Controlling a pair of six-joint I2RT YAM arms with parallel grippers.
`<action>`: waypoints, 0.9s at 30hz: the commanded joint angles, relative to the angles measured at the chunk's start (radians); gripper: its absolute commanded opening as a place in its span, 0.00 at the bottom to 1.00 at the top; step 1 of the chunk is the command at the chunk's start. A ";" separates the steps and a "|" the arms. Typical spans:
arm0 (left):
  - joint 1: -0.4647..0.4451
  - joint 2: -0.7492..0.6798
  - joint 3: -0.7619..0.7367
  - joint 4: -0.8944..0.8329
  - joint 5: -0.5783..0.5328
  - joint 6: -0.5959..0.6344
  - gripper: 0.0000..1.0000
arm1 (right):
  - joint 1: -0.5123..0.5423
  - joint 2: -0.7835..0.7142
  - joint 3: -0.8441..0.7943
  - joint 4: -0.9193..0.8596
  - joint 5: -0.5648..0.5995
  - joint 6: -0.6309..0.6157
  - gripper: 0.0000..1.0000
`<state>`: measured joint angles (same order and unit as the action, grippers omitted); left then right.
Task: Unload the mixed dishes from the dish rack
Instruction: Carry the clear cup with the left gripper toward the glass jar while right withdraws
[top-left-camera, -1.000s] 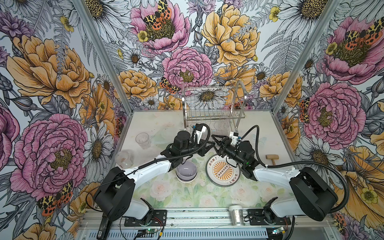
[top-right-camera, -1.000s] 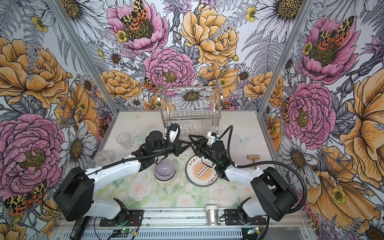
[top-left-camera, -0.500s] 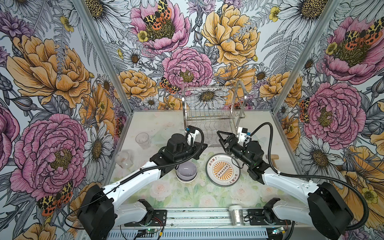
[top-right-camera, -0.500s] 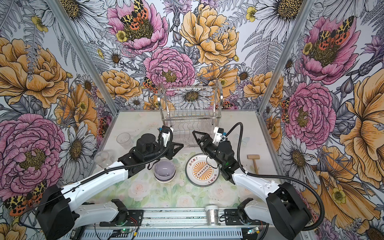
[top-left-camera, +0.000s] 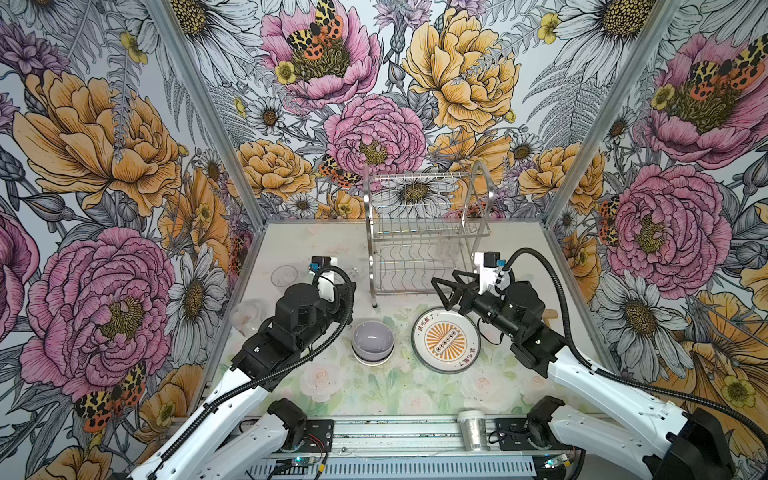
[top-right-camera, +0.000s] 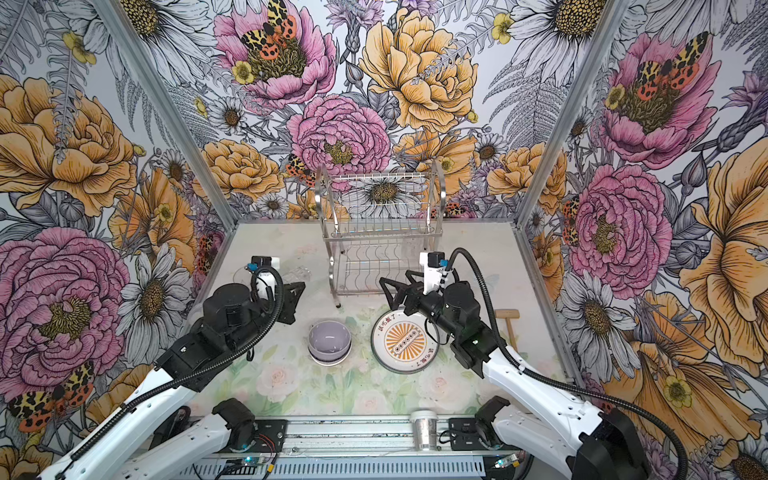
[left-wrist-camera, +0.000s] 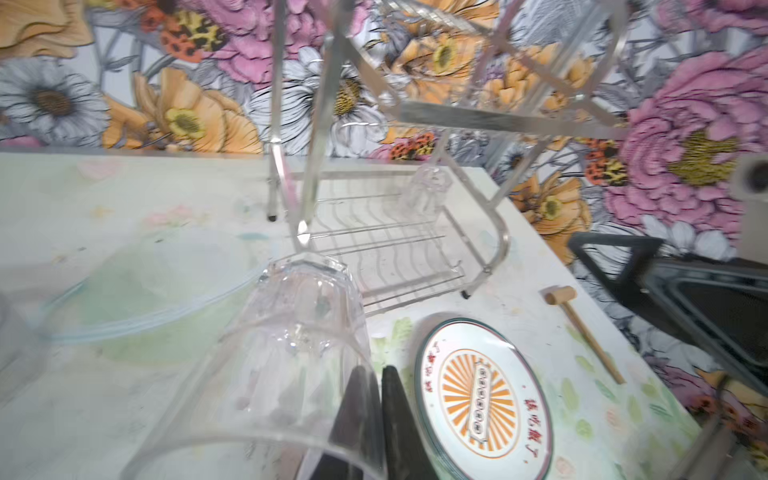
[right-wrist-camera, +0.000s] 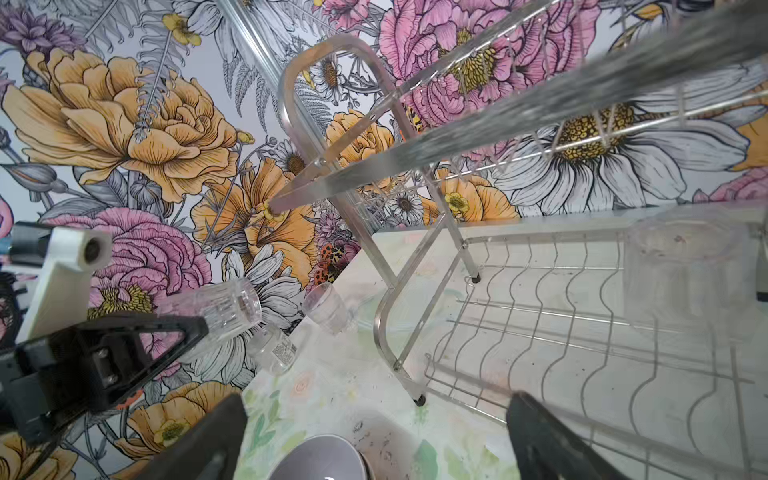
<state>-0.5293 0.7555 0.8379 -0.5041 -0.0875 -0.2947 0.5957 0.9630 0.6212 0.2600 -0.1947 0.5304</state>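
Vs a second ago: both my arms were bunched over the sunburst plate (top-left-camera: 445, 340). Now the left is pulled back left and the right is up at the dish rack (top-left-camera: 428, 236), front right corner. My left gripper (left-wrist-camera: 374, 374) is pinched on the wall of the held glass (left-wrist-camera: 299, 332) near its rim. The glass is roughly level, long axis running out from my fingertips, base toward the rack. My right gripper (top-left-camera: 445, 279) is spread wide and empty. The second glass (right-wrist-camera: 681, 274) sits on the lower tier just beyond it.

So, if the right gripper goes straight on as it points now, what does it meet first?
Probably the dish rack: the open right gripper points at the front edge of its lower shelf, near a corner leg. Depth is hard to judge.
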 joint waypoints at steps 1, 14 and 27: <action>0.101 0.025 0.074 -0.154 0.074 0.060 0.00 | 0.009 -0.014 0.039 -0.021 -0.051 -0.156 1.00; 0.300 0.403 0.344 -0.417 0.167 0.240 0.00 | 0.082 0.019 0.071 -0.039 -0.125 -0.301 1.00; 0.363 0.846 0.575 -0.493 0.101 0.317 0.00 | 0.124 0.049 0.097 -0.028 -0.166 -0.382 1.00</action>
<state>-0.1791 1.5467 1.3701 -0.9726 0.0570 -0.0151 0.7136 1.0088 0.6983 0.2134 -0.3496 0.1661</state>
